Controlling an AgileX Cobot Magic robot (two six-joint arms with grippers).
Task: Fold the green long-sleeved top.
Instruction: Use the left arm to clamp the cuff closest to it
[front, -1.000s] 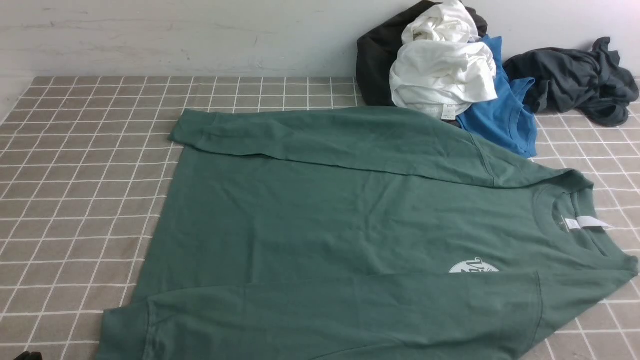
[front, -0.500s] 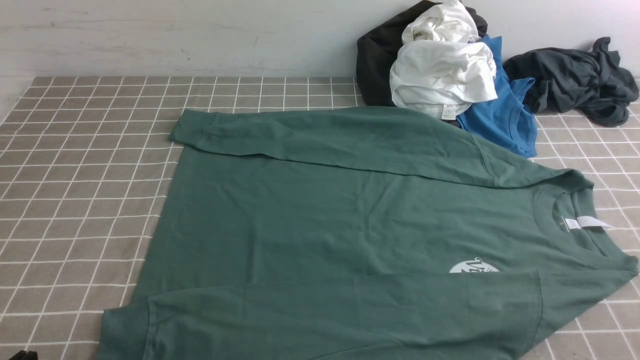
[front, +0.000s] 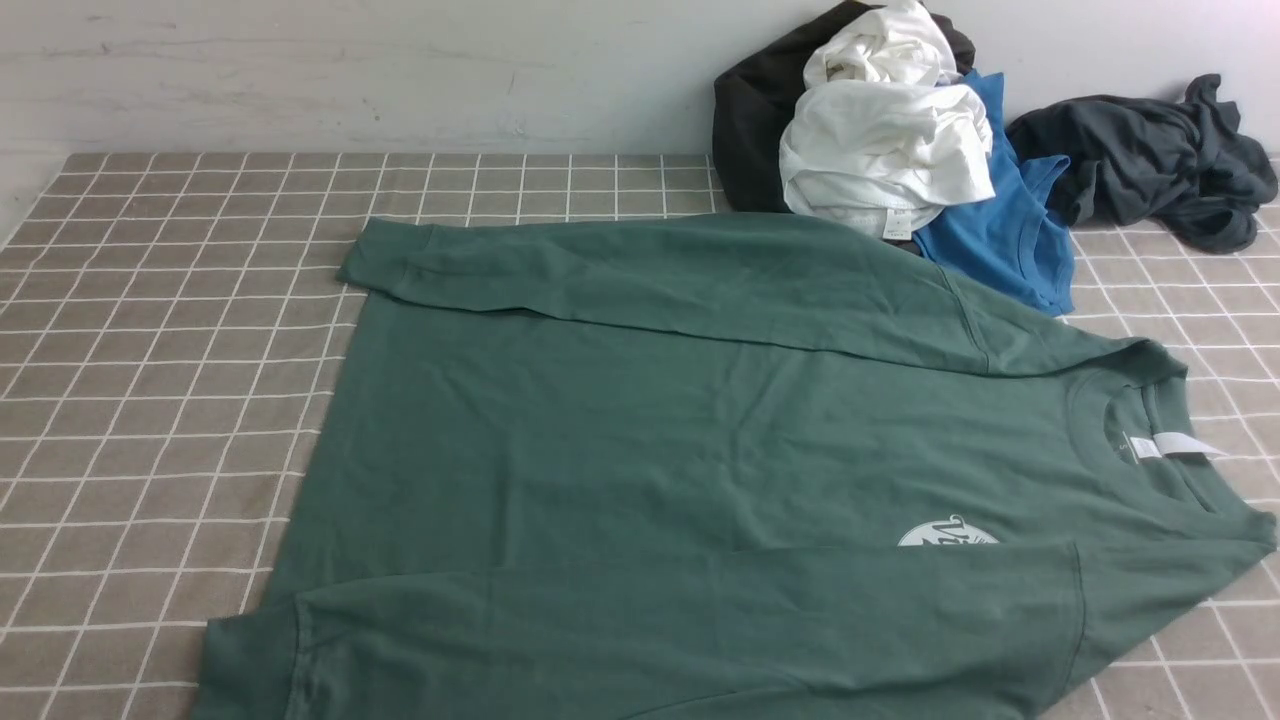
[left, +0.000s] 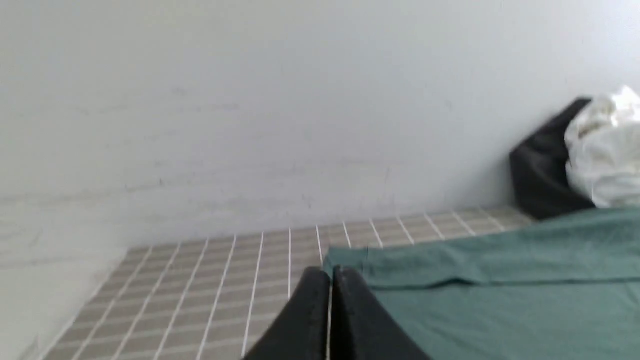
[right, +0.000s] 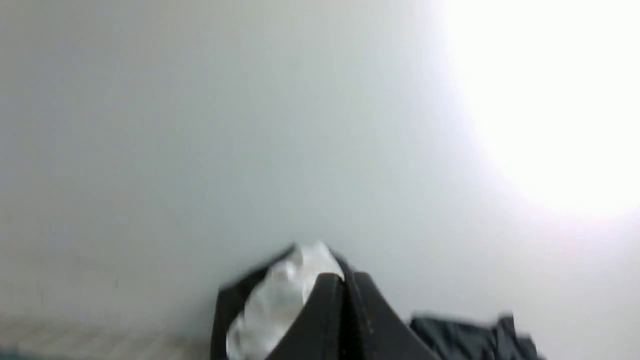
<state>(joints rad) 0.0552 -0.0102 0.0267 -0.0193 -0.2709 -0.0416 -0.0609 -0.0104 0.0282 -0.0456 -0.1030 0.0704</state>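
Lying flat across the middle of the desk (front: 150, 400) is the green top (front: 650, 450), chest side up, with its neck toward the right and its hem toward the left. Both sleeves are folded in over the body: one runs along the far edge, the other along the near edge, covering the lower part of the round white logo (front: 947, 533). A white label (front: 1175, 446) shows inside the collar. A brown cloth with thin white grid lines covers the desk.

Just beyond the top's far right shoulder, clothes are heaped against the pale wall (front: 400, 70): a black garment (front: 750, 120), a white garment (front: 885, 150) and a blue shirt (front: 1010, 240), with a grey garment (front: 1150, 160) further right.

Neither arm appears in the front view. Each wrist view shows its own black jaws pressed together, holding nothing; the right one is blurred.
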